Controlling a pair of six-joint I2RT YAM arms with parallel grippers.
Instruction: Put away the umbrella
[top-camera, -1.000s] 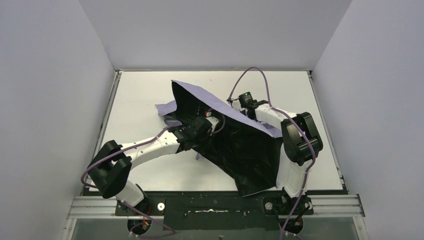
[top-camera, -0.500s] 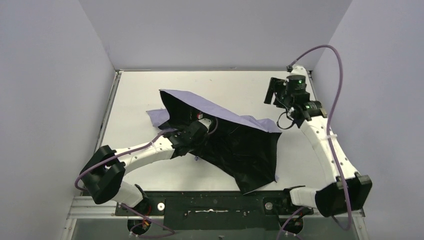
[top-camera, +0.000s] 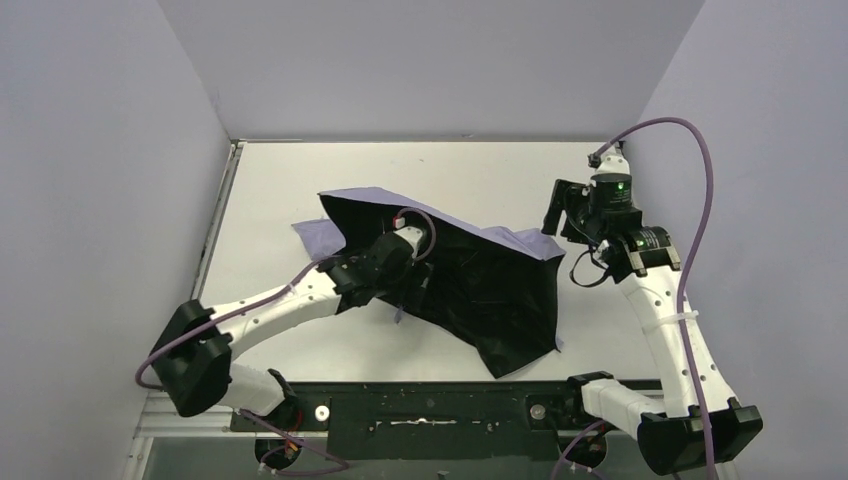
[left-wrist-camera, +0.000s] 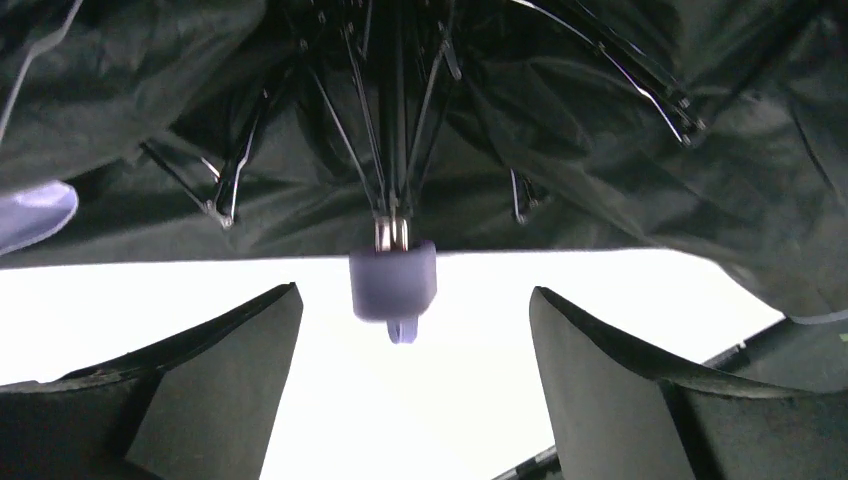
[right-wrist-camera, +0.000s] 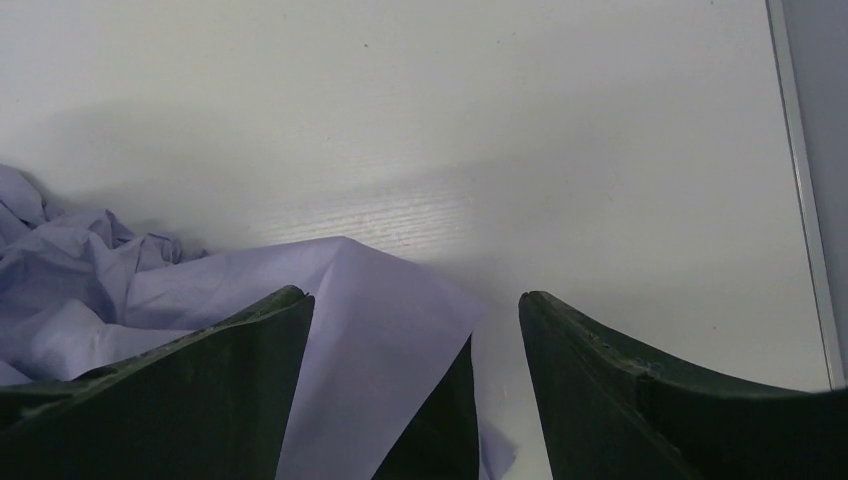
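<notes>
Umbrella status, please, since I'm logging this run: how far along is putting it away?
Done: nothing visibly; the umbrella lies sprawled on the table, canopy half collapsed. In hand: nothing; the left end effector is open around the handle, the right end effector open over the canopy edge. Left: folding and stowing.

Plain pale walls (top-camera: 430, 60) enclose a white table (top-camera: 280, 180) on three sides, metal rail (top-camera: 180, 412) in front
</notes>
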